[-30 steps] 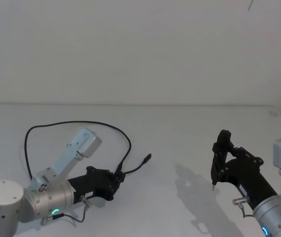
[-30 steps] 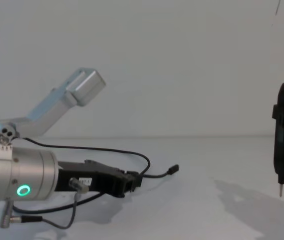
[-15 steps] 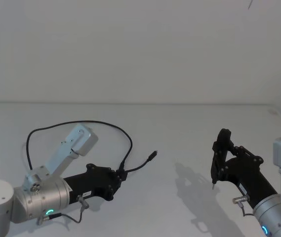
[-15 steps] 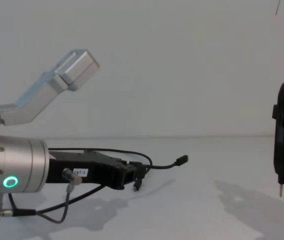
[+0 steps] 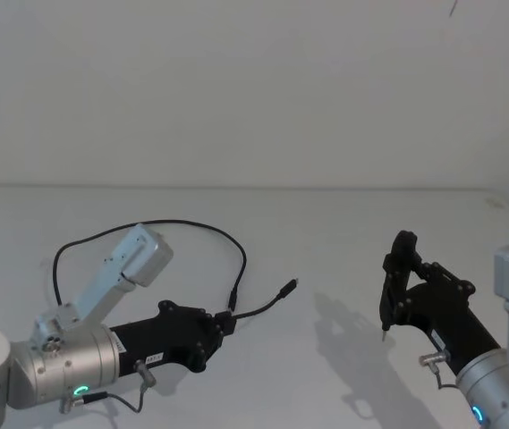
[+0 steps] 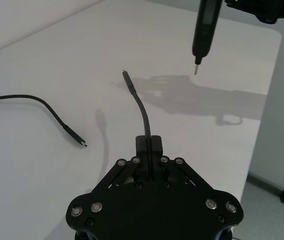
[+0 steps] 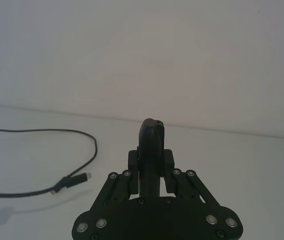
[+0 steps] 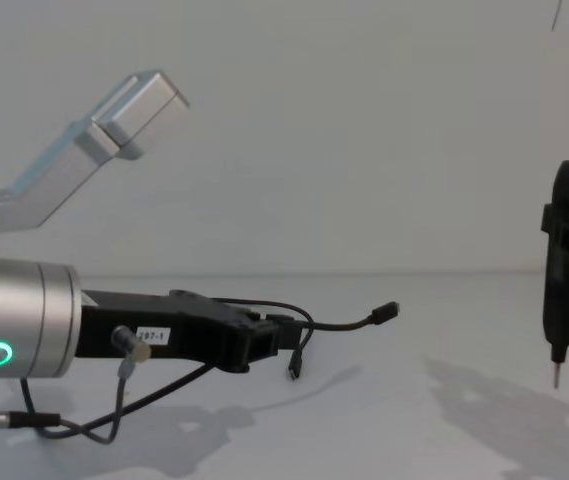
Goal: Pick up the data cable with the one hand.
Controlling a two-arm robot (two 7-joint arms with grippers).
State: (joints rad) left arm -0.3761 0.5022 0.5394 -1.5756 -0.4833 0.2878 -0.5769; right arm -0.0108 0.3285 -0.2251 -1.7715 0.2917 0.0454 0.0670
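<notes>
Left gripper (image 5: 224,321) has risen, closed on the data cable (image 5: 191,222) just behind one plug; lift slowly, let the slack follow. Right gripper (image 5: 402,286), clamping a pointed tool (image 8: 560,280), waits right.

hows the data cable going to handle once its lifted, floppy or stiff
Probably floppy overall: the data cable trails from the left gripper, shut on it near one end, in a loose loop. The short held end juts out almost level, so short lengths seem stiffer, while the other end's plug lies on the table. Likely light, being thin. The right gripper, holding a black tool, sits apart.
</notes>
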